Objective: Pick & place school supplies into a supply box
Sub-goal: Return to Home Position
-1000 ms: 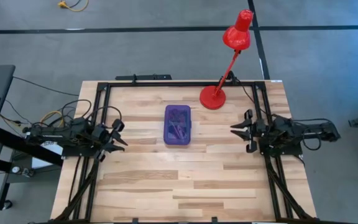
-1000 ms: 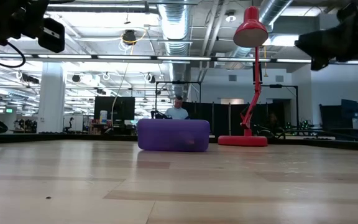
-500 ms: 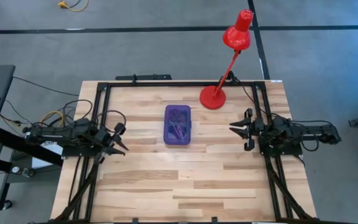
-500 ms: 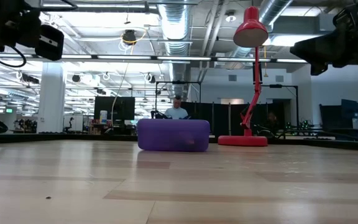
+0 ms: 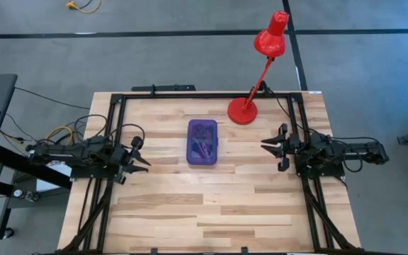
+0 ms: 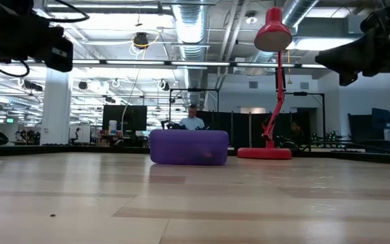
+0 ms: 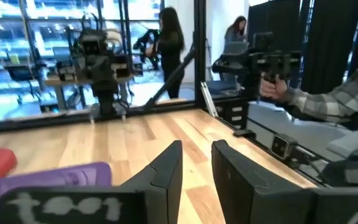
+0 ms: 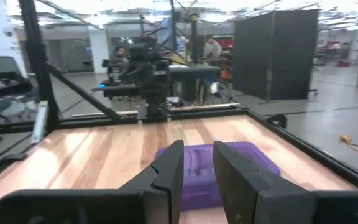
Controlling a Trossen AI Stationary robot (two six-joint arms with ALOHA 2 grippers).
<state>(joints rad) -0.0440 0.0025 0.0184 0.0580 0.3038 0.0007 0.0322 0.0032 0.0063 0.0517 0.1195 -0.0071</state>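
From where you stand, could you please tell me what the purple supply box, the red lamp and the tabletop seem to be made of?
The supply box looks like smooth translucent purple plastic: dark shapes show through its lid. The lamp seems glossy red-painted metal, by its sheen, though possibly plastic. The tabletop appears pale wood planks, matte, with visible joints.

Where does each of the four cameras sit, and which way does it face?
High view: above the table, looking straight down; both arms show, left end effector and right end effector flanking the supply box.
Low view: table-top height, looking level across at the supply box; arms show dark in the upper corners.
Left wrist view: on that wrist, facing the right arm past its own fingers.
Right wrist view: mirrored, facing the left arm past its own fingers.
Shared: all four show the supply box.
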